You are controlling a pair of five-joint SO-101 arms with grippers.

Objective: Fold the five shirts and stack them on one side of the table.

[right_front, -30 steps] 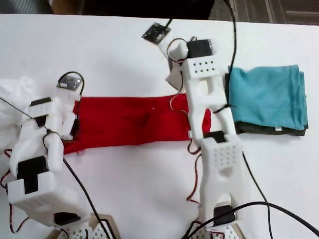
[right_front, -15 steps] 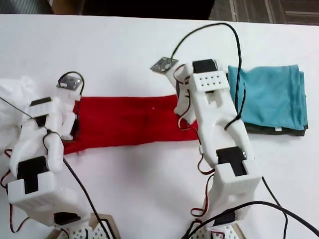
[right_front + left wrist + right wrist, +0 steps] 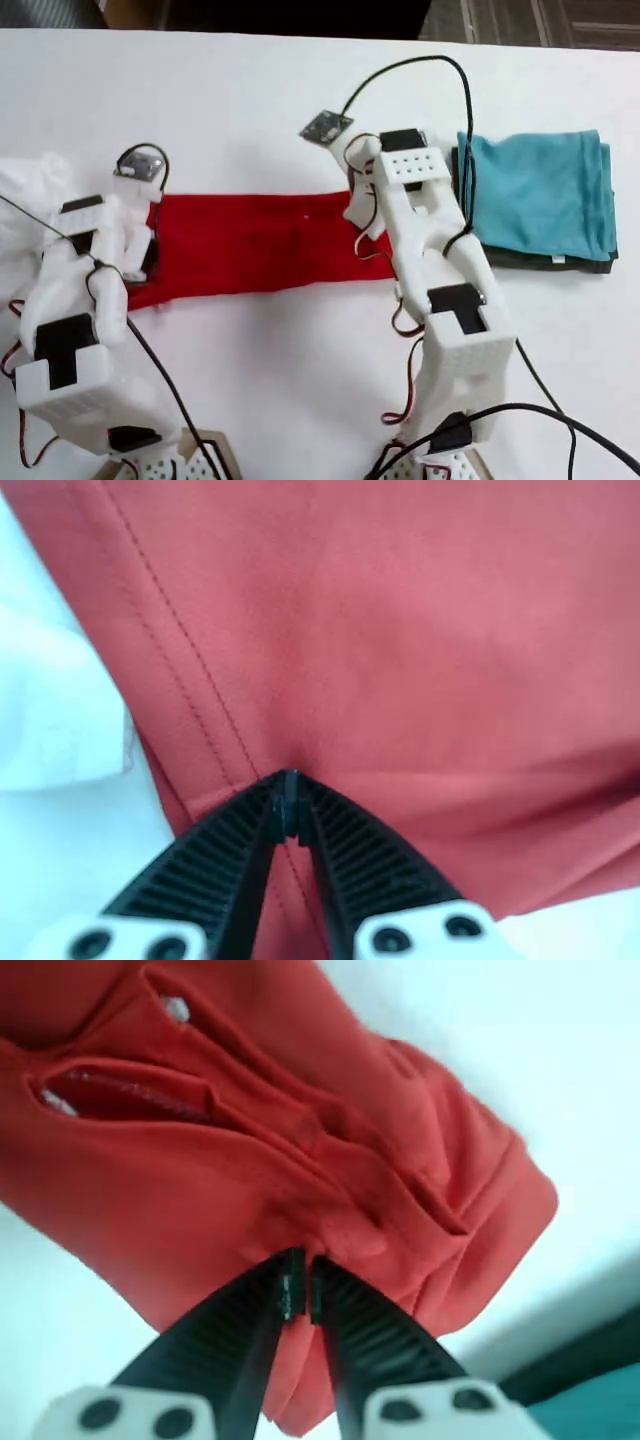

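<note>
From high I see the red shirt [image 3: 250, 245] stretched flat across the middle of the table [image 3: 250, 90], with a folded stack [image 3: 540, 195] near its right edge; left wrist, left gripper [image 3: 288, 815] pinched tight on the red cloth; right wrist, right gripper [image 3: 297, 1285] clamped on the bunched end.

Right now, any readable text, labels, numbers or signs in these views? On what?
No text can be read in any view.
Small white tag on the dark shirt under the teal shirt: too small to read.
White patch in the folds of the red shirt: blurred, unreadable.
</note>
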